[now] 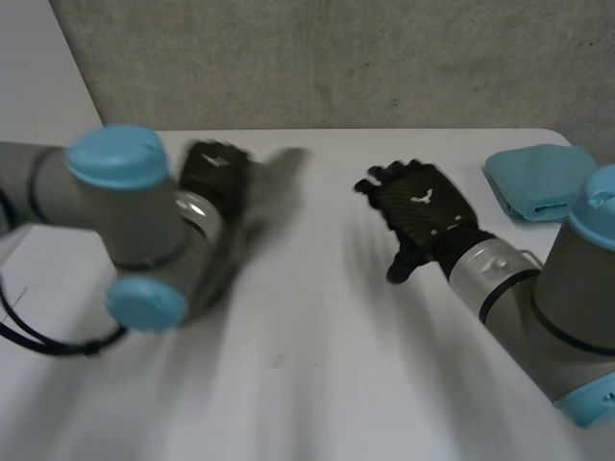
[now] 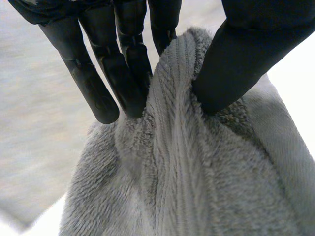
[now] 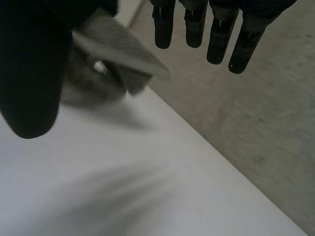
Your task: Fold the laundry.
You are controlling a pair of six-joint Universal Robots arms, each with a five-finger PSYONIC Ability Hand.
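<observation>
Cloth [image 2: 187, 167] pinched by left robot hand [image 2: 246, 54], hanging over table [image 1: 317, 375], probably to open out; right robot hand [image 1: 423, 206] spread, empty.

A robotics lab or test cell is suggested. 2 robot arms, the left arm [image 1: 106, 211] and the right arm [image 1: 567, 307], with grey joints and light-blue caps, are set at a plain white table [image 1: 317, 375]. A bare grey concrete wall [image 1: 336, 58] is seen right behind the table, and a folded blue towel [image 1: 540, 181] is laid at its far right corner
</observation>
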